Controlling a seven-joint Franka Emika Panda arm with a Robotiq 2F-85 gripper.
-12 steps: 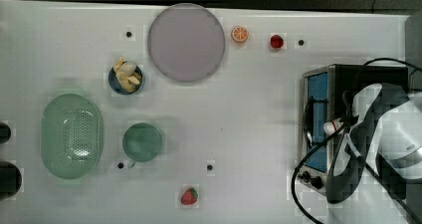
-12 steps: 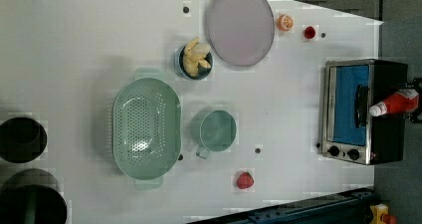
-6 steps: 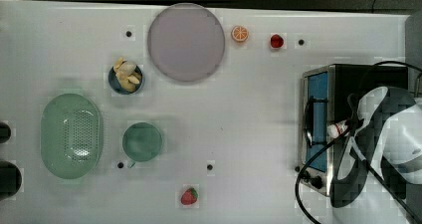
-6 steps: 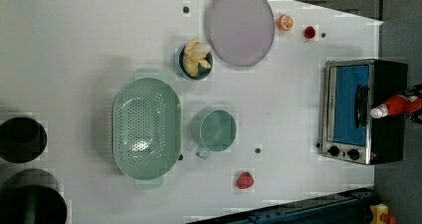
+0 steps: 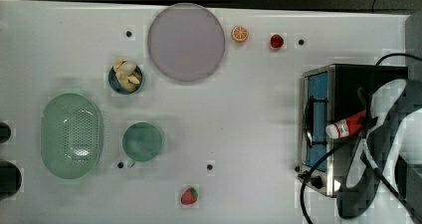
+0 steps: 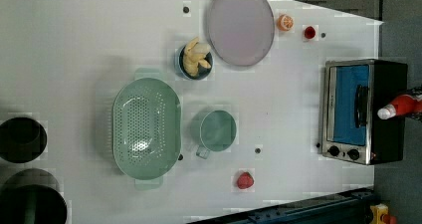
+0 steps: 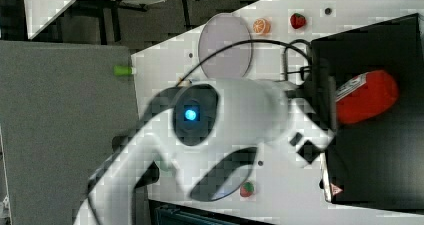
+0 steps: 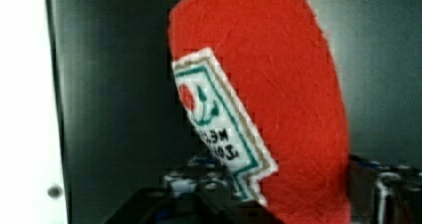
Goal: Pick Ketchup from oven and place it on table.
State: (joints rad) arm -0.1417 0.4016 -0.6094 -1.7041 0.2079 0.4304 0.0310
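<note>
In the top view the white arm (image 5: 385, 149) reaches over the black oven (image 5: 348, 124) at the surface's (image 5: 249, 124) right edge, its gripper (image 5: 364, 120) clamped on the ketchup (image 5: 346, 126) above the oven roof. In the left view the ketchup is tilted, white cap toward the door. In the wrist view it is red with a white, green-edged label.

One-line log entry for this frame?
phase: lift | gripper: shut on ketchup | ketchup: lifted off oven top | table: not yet placed
</note>
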